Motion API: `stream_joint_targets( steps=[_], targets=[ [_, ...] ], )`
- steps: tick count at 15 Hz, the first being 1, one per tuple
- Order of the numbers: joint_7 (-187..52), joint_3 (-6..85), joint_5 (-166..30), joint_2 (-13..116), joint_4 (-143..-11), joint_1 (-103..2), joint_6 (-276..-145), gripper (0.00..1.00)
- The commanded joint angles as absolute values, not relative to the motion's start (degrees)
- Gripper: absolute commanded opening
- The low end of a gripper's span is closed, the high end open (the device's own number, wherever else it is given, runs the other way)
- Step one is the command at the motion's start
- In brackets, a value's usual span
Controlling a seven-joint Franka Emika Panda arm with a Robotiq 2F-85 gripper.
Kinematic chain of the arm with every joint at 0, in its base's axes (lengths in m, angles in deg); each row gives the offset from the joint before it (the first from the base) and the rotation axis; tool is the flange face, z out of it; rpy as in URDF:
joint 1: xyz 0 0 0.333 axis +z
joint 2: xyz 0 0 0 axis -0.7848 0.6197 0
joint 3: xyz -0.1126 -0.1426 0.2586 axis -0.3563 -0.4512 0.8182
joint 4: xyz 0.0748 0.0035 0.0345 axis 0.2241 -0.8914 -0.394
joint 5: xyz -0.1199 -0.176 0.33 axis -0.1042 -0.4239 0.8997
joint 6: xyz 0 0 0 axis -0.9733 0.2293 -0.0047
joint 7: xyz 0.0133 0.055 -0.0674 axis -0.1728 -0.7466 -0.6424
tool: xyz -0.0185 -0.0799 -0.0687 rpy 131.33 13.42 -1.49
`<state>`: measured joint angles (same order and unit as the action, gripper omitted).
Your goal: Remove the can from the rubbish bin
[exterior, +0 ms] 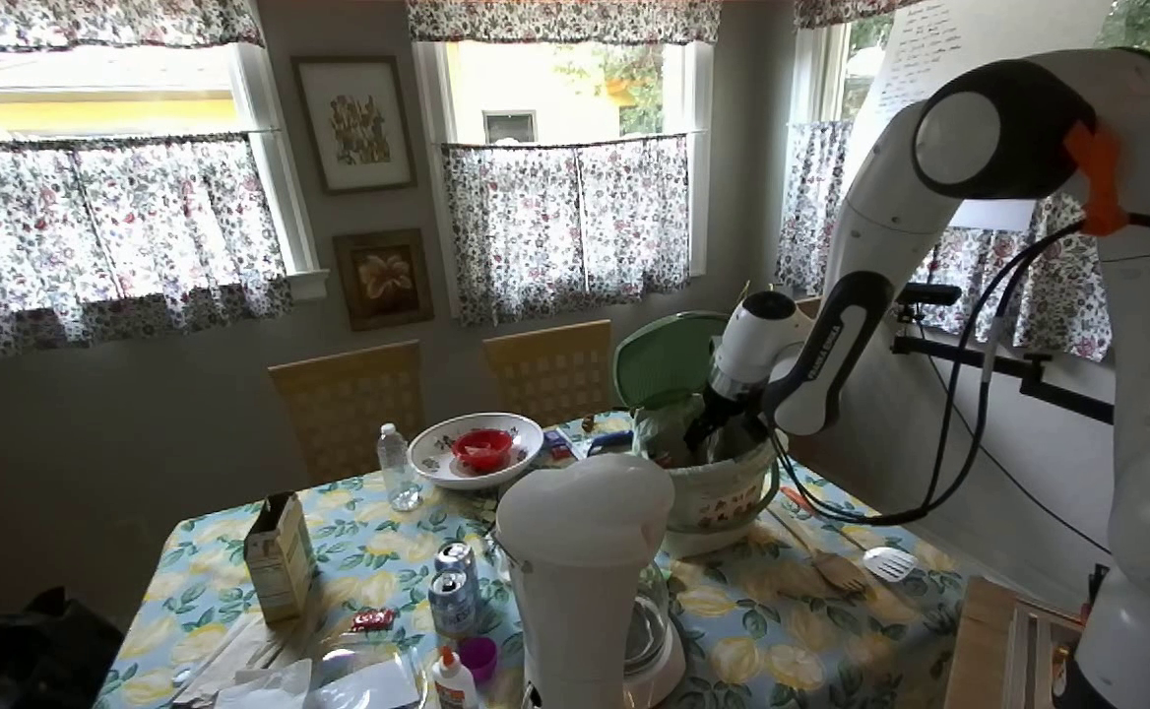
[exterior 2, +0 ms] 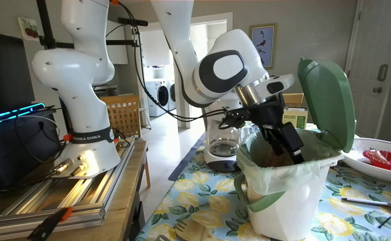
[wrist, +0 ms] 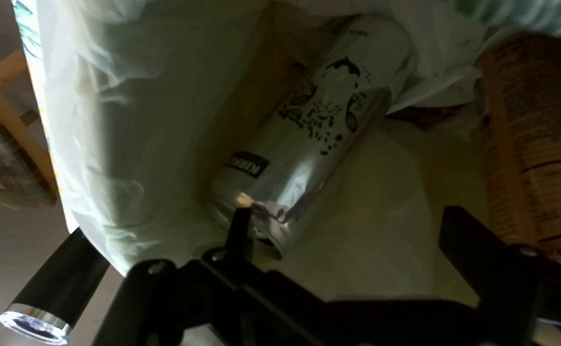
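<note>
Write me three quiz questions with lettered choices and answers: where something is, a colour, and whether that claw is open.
1. Where is the spotted can relative to the bin?
A. Beside it
B. Inside it
C. Underneath it

2. What colour is the small bowl inside the white bowl?
A. Green
B. Blue
C. Red

3. How is the claw?
A. Open
B. Fully shut
C. Shut on the can

1B: it lies in the bin's liner in the wrist view.
2C: both exterior views show it red.
3A: it spreads wide in the wrist view.
</note>
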<state>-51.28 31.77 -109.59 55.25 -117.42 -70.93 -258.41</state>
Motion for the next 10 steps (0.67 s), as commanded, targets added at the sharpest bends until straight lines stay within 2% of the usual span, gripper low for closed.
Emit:
stream_joint_targets(
  steps=[1, 6, 10],
  targets=[
    [-52.0, 32.9, -109.3, 55.7, -117.3, -71.8, -259.3, 1.0],
    [-52.3, 37.7, -107.6, 54.9, -118.4, -74.3, -258.6, 1.0],
    [-52.1, 36.6, -109.2, 55.5, -116.5, -74.2, -259.2, 1.0]
  ],
)
